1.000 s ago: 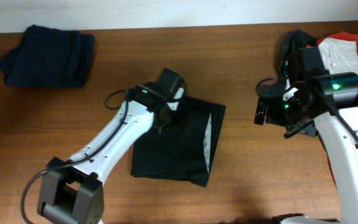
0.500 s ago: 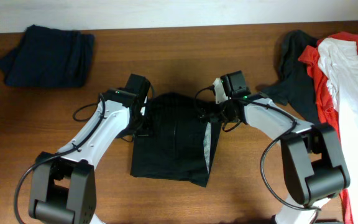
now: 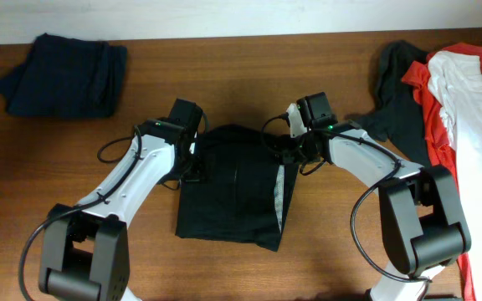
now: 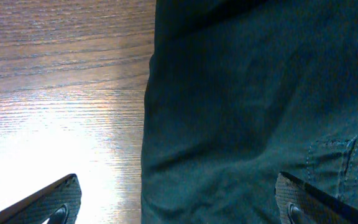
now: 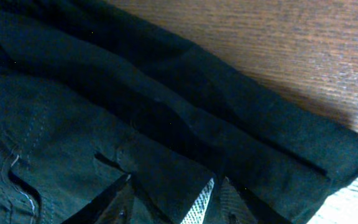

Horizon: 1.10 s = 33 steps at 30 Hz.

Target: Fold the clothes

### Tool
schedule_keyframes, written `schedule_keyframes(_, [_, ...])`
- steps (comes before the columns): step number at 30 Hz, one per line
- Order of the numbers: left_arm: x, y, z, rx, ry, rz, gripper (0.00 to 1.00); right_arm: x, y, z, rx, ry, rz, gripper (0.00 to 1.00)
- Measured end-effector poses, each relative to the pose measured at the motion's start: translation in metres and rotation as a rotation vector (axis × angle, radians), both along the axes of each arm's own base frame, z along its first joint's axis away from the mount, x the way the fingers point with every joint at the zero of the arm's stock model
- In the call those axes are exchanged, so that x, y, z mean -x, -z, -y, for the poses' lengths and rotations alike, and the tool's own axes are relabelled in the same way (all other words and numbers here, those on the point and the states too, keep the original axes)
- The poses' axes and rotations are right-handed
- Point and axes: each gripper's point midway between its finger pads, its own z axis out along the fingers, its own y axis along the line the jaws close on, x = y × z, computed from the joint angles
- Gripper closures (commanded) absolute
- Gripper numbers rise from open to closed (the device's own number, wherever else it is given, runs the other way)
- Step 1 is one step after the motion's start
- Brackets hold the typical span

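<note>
A dark garment (image 3: 233, 188) lies folded in the middle of the table, a strip of white mesh lining (image 3: 279, 191) showing along its right side. My left gripper (image 3: 192, 167) is at the garment's upper left edge, open wide. In the left wrist view the left gripper (image 4: 179, 211) straddles the edge of the garment (image 4: 241, 112), one finger over wood and one over cloth. My right gripper (image 3: 287, 155) is at the upper right edge. In the right wrist view the right gripper (image 5: 173, 202) has narrowed onto a fold of the garment (image 5: 166, 124) that fills the gap between its fingers.
A folded dark blue garment (image 3: 64, 75) rests at the back left of the wooden table (image 3: 224, 67). A loose pile lies at the far right: a black piece (image 3: 400, 92) and a red and white piece (image 3: 463, 84).
The right arm swung from the pile at the right to the garment's upper right edge, and its jaws closed in on a fold. The left gripper shifted to the left edge and opened wide.
</note>
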Motion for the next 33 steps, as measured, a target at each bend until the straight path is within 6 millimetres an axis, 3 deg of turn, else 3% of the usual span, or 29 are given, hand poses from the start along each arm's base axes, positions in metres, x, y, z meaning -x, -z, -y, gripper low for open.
schedule_keyframes(1, [0.0, 0.0, 0.0, 0.0, 0.0, 0.0, 0.01, 0.001, 0.001, 0.0, 0.001, -0.001, -0.005, 0.54])
schedule_keyframes(5, [-0.001, 0.0, 0.0, 0.001, 0.0, 0.003, 0.01, 0.005, 0.002, 0.001, 0.007, -0.01, -0.019, 0.94])
schedule_keyframes(6, [-0.001, 0.0, 0.0, 0.001, 0.0, 0.003, 0.01, 0.005, 0.002, 0.001, 0.006, -0.004, -0.021, 0.96])
schedule_keyframes(13, [-0.001, 0.0, -0.001, -0.001, -0.002, 0.004, 0.01, 0.01, -0.003, 0.006, 0.019, 0.004, -0.071, 0.96])
schedule_keyframes(19, [-0.003, 0.0, -0.001, 0.001, -0.003, 0.013, 0.01, 0.011, -0.048, 0.031, 0.112, 0.056, -0.168, 0.96])
schedule_keyframes(21, [-0.003, 0.0, 0.0, 0.001, -0.003, 0.013, 0.01, 0.018, -0.054, 0.035, 0.133, 0.072, -0.205, 0.96])
schedule_keyframes(24, [-0.003, 0.0, 0.0, 0.001, -0.003, 0.013, 0.01, 0.043, -0.047, 0.067, 0.3, 0.151, -0.312, 0.96])
schedule_keyframes(25, [-0.004, 0.0, 0.0, 0.001, -0.003, 0.014, 0.01, 0.044, -0.046, 0.073, 0.337, 0.165, -0.315, 0.95])
schedule_keyframes(26, [-0.004, 0.0, 0.0, 0.001, -0.003, 0.014, 0.01, 0.044, -0.045, 0.08, 0.372, 0.183, -0.309, 0.88])
schedule_keyframes(27, [-0.004, 0.0, 0.0, 0.001, -0.003, 0.014, 0.01, 0.045, -0.043, 0.085, 0.4, 0.198, -0.311, 0.56])
schedule_keyframes(28, [-0.004, 0.0, 0.0, 0.001, -0.003, 0.014, 0.01, 0.047, -0.041, 0.088, 0.416, 0.198, -0.316, 0.36])
schedule_keyframes(31, [-0.004, 0.0, 0.0, 0.002, -0.003, 0.014, 0.01, 0.077, -0.037, 0.1, 0.483, 0.184, -0.423, 0.34])
schedule_keyframes(33, [-0.004, 0.0, 0.0, 0.001, -0.003, 0.014, 0.01, 0.091, -0.04, 0.103, 0.497, 0.171, -0.48, 0.43])
